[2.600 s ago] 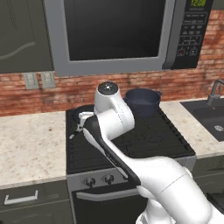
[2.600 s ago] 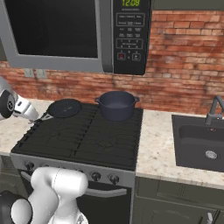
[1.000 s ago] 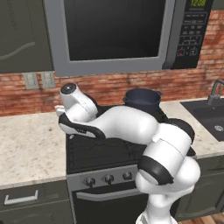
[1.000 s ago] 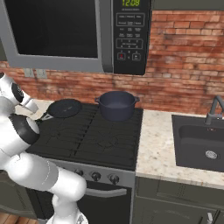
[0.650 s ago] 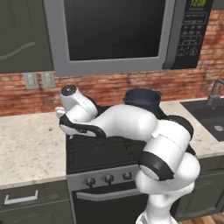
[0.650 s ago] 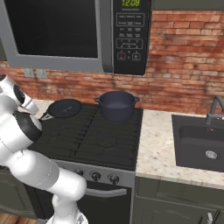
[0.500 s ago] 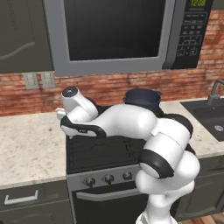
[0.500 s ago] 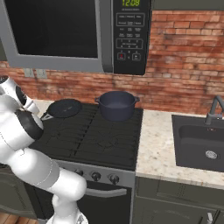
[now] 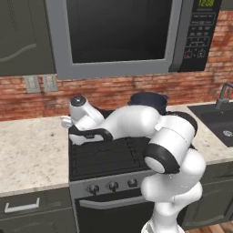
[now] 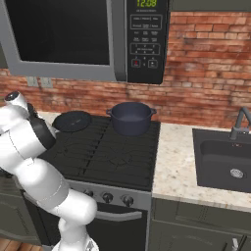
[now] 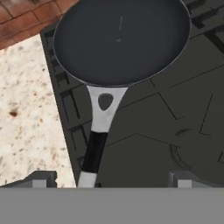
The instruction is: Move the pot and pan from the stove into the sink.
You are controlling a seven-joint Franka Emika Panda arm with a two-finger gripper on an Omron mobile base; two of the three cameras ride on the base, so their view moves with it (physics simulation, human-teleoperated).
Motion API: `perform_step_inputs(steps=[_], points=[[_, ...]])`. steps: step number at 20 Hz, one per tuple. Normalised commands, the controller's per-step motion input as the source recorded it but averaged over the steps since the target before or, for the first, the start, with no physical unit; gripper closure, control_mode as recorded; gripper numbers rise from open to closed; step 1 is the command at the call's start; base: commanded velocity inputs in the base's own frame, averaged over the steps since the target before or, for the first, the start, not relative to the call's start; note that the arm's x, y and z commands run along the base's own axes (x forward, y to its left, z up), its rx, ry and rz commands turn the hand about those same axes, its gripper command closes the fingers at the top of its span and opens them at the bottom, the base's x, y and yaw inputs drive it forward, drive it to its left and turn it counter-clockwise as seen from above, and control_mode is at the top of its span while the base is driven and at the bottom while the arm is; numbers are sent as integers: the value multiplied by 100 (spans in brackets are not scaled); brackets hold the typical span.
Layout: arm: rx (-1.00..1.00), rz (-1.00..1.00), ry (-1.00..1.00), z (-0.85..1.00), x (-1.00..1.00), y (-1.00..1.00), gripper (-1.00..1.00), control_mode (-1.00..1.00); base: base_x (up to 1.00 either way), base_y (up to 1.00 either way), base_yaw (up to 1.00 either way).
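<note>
Hand still at the left side of the stove, as in the earliest frames, but the arm's pose has changed; now folded low across the front, elbow bulging near the knobs in the left base view. Barely shifted over the last half second. Base cameras unchanged, same framing of wall, microwave and counter as before.

Pan unmoved from earlier, resting on the rear left grate, seen from above in the hand view with its short handle running down toward the gripper. Fingers spread as wide as before, tips at the bottom corners of the hand view, well apart, nothing between them but the end of the handle, which lies closer to the tip on the left of that view. No contact with the handle that can be made out.

Pot also where it was, on the rear right grate, upright, near the pan but apart from it in the right base view; partly hidden behind the arm in the left base view.

Sink off to the right past a strip of speckled counter, with faucet at its back edge.
</note>
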Motion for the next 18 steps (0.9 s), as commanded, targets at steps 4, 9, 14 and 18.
perform_step_inputs(steps=[4, 9, 14, 18], points=[[1, 0, -2, -27, 34, 1, -100, -100, 0, 0, 0], [0, 0, -3, -24, 43, 8, -100, -100, 0, 0, 0], [0, 0, 0, -22, 38, 15, -100, -100, 0, 0, 0], [0, 0, 0, -9, 11, 7, -100, -100, 0, 0, 0]])
